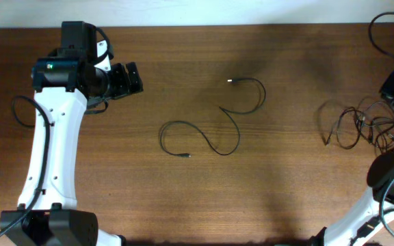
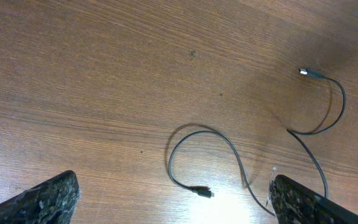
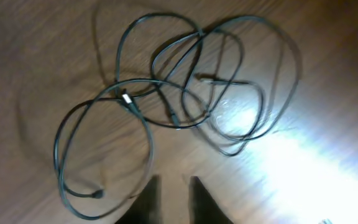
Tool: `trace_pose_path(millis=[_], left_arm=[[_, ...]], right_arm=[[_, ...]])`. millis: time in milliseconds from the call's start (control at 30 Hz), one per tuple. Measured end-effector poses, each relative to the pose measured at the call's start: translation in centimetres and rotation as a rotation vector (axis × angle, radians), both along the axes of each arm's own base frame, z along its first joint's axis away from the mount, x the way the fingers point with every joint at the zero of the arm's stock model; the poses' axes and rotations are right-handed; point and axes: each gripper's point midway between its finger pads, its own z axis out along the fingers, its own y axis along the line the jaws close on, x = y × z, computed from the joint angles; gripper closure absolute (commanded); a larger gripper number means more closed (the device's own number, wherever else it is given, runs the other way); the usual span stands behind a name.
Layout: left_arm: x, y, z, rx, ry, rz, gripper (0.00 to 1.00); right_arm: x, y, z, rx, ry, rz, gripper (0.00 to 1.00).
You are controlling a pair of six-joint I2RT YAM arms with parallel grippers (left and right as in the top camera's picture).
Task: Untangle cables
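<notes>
Step judged: drawing a strand out of the tangled bundle [image 3: 185,93] of cables, which sits near the right edge of the tabletop [image 1: 183,48]; right hand [image 3: 174,199] hangs close by with the bundle just ahead of it, parted only a little, nothing between the fingers; view blurred. Left hand [image 2: 176,202] spread wide and empty, well apart from the bundle, to the left of the loose cable [image 1: 214,126] mid-tabletop. Best bet: go for the free plug end [image 3: 98,194] on the outer loop, not the crossings at the centre; pinch near the plug, lift low, draw outward slowly; stop if the whole knot drags. Bundle has no single axis; it sprawls wider than deep in the wrist view. Loose cable lies as an S, long axis diagonal; silver tip [image 1: 230,80] far and right, dark plug [image 1: 185,156] near and left.
</notes>
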Motion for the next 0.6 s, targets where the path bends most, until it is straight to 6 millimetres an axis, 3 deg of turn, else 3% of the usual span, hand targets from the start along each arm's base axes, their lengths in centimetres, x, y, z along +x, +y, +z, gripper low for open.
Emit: trace_pose_path(millis=[167,267,567,600], left_arm=[[0.0,0.0,0.0,0.000,0.000,0.000,0.01],[0.0,0.0,0.0,0.000,0.000,0.000,0.01],[0.0,0.0,0.0,0.000,0.000,0.000,0.01],[0.0,0.0,0.0,0.000,0.000,0.000,0.01]], right_arm=[[0.5,1.5,-2.2,0.106,0.010,0.008,0.40],[1.0,3.3,-2.7,0.211,-0.021,0.021,0.39],[2.6,12.3,-4.0,0.504,-0.049,0.252,0.24],[2.8,14.2,-4.5,0.525,-0.039,0.295,0.23]])
